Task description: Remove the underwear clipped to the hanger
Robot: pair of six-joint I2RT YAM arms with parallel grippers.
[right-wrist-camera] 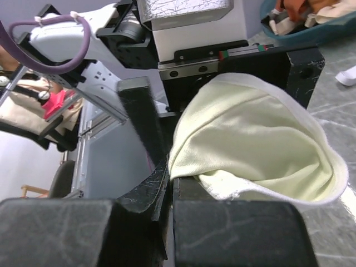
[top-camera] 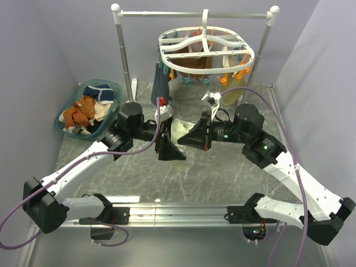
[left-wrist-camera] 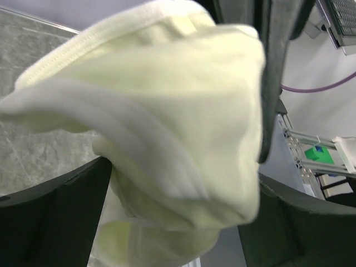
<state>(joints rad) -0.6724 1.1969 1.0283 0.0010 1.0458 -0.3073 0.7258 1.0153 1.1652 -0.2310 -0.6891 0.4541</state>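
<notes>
Far left on the grey marbled table (top-camera: 194, 178): a teal plastic oval basket (top-camera: 114, 88) holding a heap of loose garments (top-camera: 83, 111) in tan-brown, navy with white trim, and cream.

The left gripper (top-camera: 168, 149) sits just left of table centre, pointing right. In the left wrist view its dark fingers (left-wrist-camera: 50, 194) stand wide apart, clamping nothing. The pale cream-yellow cloth brief (top-camera: 181, 130) is off the hanger, bunched in the gap between those fingers and spilling over them.

The right gripper (top-camera: 196, 136) faces the left one nose to nose from the right. In the right wrist view its black fingers (right-wrist-camera: 239, 233) are pressed together, with an edge of that brief pinched at the seam.

Behind, toward the back wall: the large white plastic oval hanger (top-camera: 166, 54) is hooked on the silver-and-white metal rail stand (top-camera: 194, 13). Orange and teal clothespins (top-camera: 225, 79) line its rim. Hanging under it are a dark striped brief (top-camera: 161, 83) at left, a tan-brown brief (top-camera: 193, 61) mid-frame, and a cream-beige brief (top-camera: 231, 94) at right.
</notes>
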